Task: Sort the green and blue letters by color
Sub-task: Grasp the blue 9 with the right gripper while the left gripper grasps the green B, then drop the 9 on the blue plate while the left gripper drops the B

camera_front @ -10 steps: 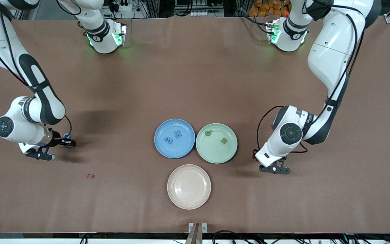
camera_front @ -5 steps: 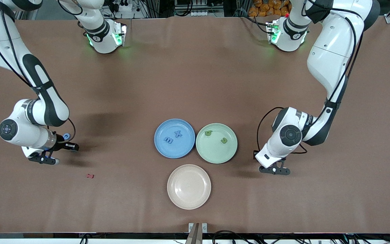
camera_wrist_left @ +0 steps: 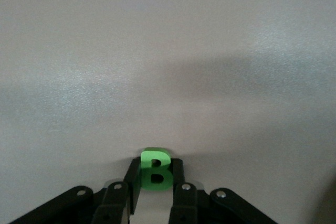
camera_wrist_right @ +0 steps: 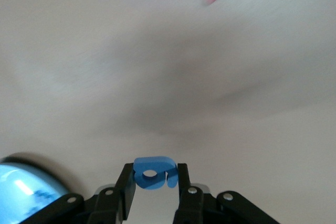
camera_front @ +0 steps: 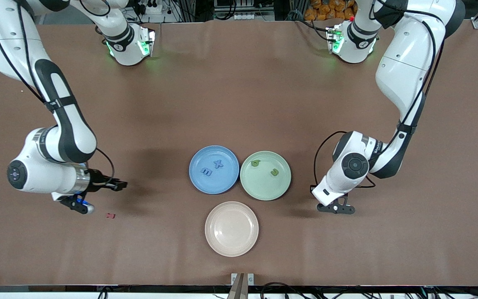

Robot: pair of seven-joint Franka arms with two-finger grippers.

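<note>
- The right gripper [camera_front: 82,206] is seen at the right arm's end of the table, at about nine o'clock from the plates, raised over bare tabletop; its fingers [camera_wrist_right: 127,184] are clamped on a small blue letter [camera_wrist_right: 153,172] with a round hole — the character cannot be read for certain.
- A small dark red letter [camera_front: 110,215] lies on the table [camera_front: 239,99] near that gripper, at roughly six o'clock from it.
- A blue plate [camera_front: 214,169] is set at mid-table, with a blue X [camera_front: 218,163] and a blue E [camera_front: 207,171] lying in it, the E at about seven o'clock from the X.
- A green plate [camera_front: 265,175] is placed just beside the blue one, at its three o'clock; two green letters rest in it, one ring-like piece [camera_front: 256,163] and one U-like piece [camera_front: 274,172].
- A cream plate [camera_front: 231,228] sits nearer the front camera, at six o'clock from the pair, with nothing in it.
- The left gripper [camera_front: 337,209] is down at the tabletop at about four o'clock from the green plate; its fingers [camera_wrist_left: 177,174] are closed on a green B [camera_wrist_left: 155,170] — the letter is pinched between both pads.
</note>
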